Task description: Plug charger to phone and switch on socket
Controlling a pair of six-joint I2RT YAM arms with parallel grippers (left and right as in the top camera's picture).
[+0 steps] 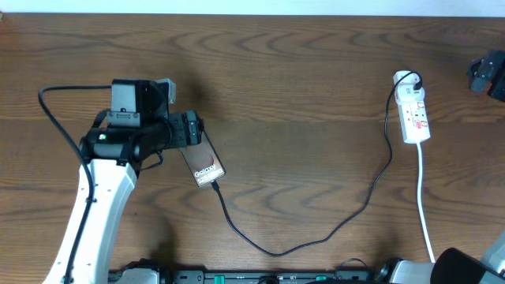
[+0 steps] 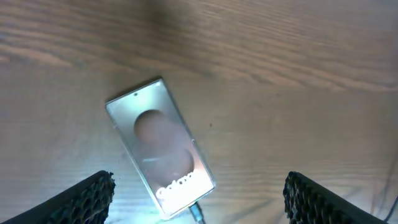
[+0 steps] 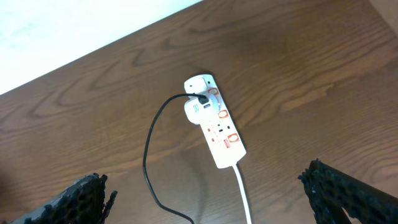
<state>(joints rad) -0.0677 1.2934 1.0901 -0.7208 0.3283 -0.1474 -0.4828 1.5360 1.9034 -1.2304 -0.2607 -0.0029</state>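
The charger cable (image 1: pixel 275 253) appears already seated in the Galaxy phone (image 1: pixel 203 164), left of centre on the worktop (image 1: pixel 316 63). Both the left end effector (image 2: pixel 199 196) above the phone and the right end effector (image 3: pixel 211 196) above the power strip (image 3: pixel 214 127), at right, gape wide and empty. Switching on probably remains.

A dark brown wood-grain table (image 1: pixel 300 71); a pale surface (image 3: pixel 50 25) beyond its edge.

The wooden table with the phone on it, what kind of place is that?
Probably a robot lab or test bench, not a home. A white robot arm hangs over the phone on a wooden table, and a black charger cable runs to a white socket strip.
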